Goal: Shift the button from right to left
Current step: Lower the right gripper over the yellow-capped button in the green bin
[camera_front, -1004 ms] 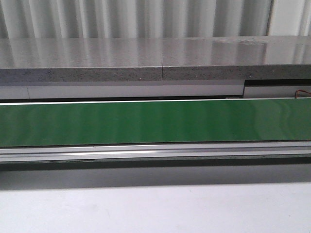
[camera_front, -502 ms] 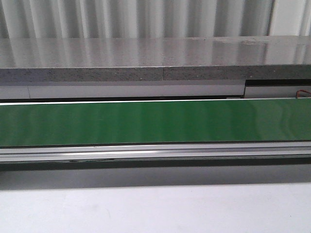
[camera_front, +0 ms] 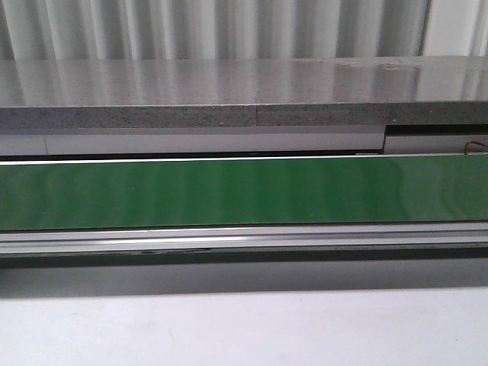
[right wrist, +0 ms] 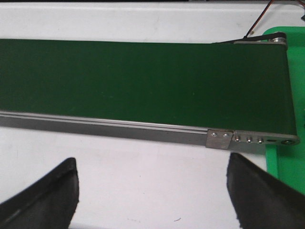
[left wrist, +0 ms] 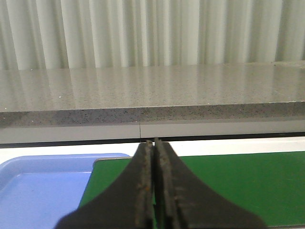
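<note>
**A:** Where is the button? We look along the whole green conveyor belt (camera_front: pixel 244 191) in the front view and find nothing riding on it.

**B:** We cannot see the button in any of the three views. The right wrist view shows the belt's end with its metal side rail (right wrist: pixel 143 131) and a bracket with screws near the lower right of the frame, and that stretch of belt is bare too.

**A:** So why do our arms sit as they do?

**B:** We judge it as waiting. Our right end effector (right wrist: pixel 152 191) hangs over the white bench (right wrist: pixel 143 167) just in front of the belt with its fingers spread wide, one at each lower corner of the frame, probably so a part arriving there can be taken at once.

**A:** And the left?

**B:** Our left end effector (left wrist: pixel 153 186) has its fingers pressed together, holding nothing. It points at the belt's other end, where a blue tray (left wrist: pixel 43 186) lies at the lower left of the frame, touching or just beside the belt. We take that tray as the likely drop place.
</note>
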`<action>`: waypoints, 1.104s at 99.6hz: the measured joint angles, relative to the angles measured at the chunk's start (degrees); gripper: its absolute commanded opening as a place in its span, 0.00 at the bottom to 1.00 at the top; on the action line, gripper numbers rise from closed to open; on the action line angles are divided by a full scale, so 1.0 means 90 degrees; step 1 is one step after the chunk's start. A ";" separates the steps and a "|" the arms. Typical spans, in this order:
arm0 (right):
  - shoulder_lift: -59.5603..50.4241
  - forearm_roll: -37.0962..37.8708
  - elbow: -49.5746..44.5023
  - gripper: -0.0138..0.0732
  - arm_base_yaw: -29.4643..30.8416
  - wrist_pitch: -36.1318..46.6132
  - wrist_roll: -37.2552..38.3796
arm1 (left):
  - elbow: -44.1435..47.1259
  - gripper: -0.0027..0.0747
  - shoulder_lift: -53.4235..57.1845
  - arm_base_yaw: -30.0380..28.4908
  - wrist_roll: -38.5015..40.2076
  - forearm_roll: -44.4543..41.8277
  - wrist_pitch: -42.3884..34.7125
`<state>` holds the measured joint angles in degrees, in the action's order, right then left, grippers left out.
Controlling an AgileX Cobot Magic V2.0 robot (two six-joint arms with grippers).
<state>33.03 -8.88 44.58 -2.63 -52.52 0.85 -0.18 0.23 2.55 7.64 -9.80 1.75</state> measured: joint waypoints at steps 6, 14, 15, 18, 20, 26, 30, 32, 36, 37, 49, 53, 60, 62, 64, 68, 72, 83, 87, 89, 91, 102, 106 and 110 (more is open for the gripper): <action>0.0172 0.0131 0.0211 0.89 0.0000 -0.0002 0.0175 | 0.0000 0.01 0.0000 0.0000 0.0000 0.0000 0.0000; 0.0543 0.0457 0.0582 0.89 0.0000 -0.0137 0.0366 | 0.0000 0.01 0.0000 0.0000 0.0000 0.0000 0.0000; 0.0627 0.0491 0.0654 0.89 0.0000 -0.0158 0.0393 | 0.0000 0.01 0.0000 0.0000 0.0000 0.0000 0.0000; 0.0797 0.0613 0.0803 0.89 0.0000 -0.0245 0.0436 | 0.0000 0.01 0.0000 0.0000 0.0000 0.0000 0.0000; 0.0927 0.0695 0.0913 0.89 0.0013 -0.0285 0.0455 | 0.0000 0.01 0.0000 0.0000 0.0000 0.0000 0.0000; 0.1274 0.0906 0.1188 0.89 0.0076 -0.0382 0.0523 | 0.0000 0.01 0.0000 0.0000 0.0000 0.0000 0.0000; 0.1518 0.0987 0.1375 0.89 0.0135 -0.0396 0.0529 | 0.0000 0.01 0.0000 0.0000 0.0000 0.0000 0.0000; 0.1635 0.1047 0.1461 0.89 0.0180 -0.0407 0.0529 | 0.0000 0.01 0.0000 0.0000 0.0000 0.0000 0.0000; 0.1866 0.1115 0.1617 0.89 0.0284 -0.0407 0.0532 | 0.0000 0.01 0.0000 0.0000 0.0000 0.0000 0.0000; 0.1905 0.1130 0.1639 0.89 0.0304 -0.0407 0.0532 | 0.0000 0.01 0.0000 0.0000 0.0000 0.0000 0.0000; 0.2563 0.1173 0.1885 0.89 0.0773 -0.0369 0.0410 | 0.0000 0.01 0.0000 0.0000 0.0000 0.0000 0.0000; 0.2796 0.1173 0.1930 0.89 0.0925 -0.0356 0.0308 | 0.0000 0.01 0.0000 0.0000 0.0000 0.0000 0.0000; 0.3196 0.1143 0.1944 0.89 0.1267 -0.0307 0.0116 | 0.0000 0.01 0.0000 0.0000 0.0000 0.0000 0.0000; 0.3315 0.1111 0.1944 0.89 0.1380 -0.0296 0.0054 | 0.0000 0.01 0.0000 0.0000 0.0000 0.0000 0.0000; 0.3436 0.1071 0.1944 0.89 0.1497 -0.0271 -0.0010 | 0.0000 0.01 0.0000 0.0000 0.0000 0.0000 0.0000; 0.3642 0.0987 0.1944 0.89 0.1742 -0.0161 -0.0156 | 0.0000 0.01 0.0000 0.0000 0.0000 0.0000 0.0000; 0.3883 0.0804 0.1958 0.89 0.1951 -0.0050 -0.0294 | 0.0000 0.01 0.0000 0.0000 0.0000 0.0000 0.0000; 0.4506 0.0389 0.2085 0.89 0.2609 0.0167 -0.0685 | 0.0000 0.01 0.0000 0.0000 0.0000 0.0000 0.0000; 0.4719 0.0276 0.2154 0.89 0.2844 0.0227 -0.0801 | 0.0000 0.01 0.0000 0.0000 0.0000 0.0000 0.0000; 0.4820 0.0230 0.2169 0.89 0.2953 0.0278 -0.0852 | 0.0000 0.01 0.0000 0.0000 0.0000 0.0000 0.0000; 0.4885 0.0194 0.2213 0.89 0.3054 0.0330 -0.0884 | 0.0000 0.01 0.0000 0.0000 0.0000 0.0000 0.0000; 0.5368 0.0114 0.2392 0.89 0.3441 0.0605 -0.1098 | 0.0000 0.01 0.0000 0.0000 0.0000 0.0000 0.0000; 0.5543 0.0102 0.2447 0.89 0.3551 0.0693 -0.1135 | 0.0000 0.01 0.0000 0.0000 0.0000 0.0000 0.0000; 0.5721 0.0086 0.2483 0.89 0.3638 0.0780 -0.1161 | 0.0000 0.01 0.0000 0.0000 0.0000 0.0000 0.0000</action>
<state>84.52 -8.10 66.93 30.10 -45.50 -9.60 -0.18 0.23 2.55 7.64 -9.80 1.75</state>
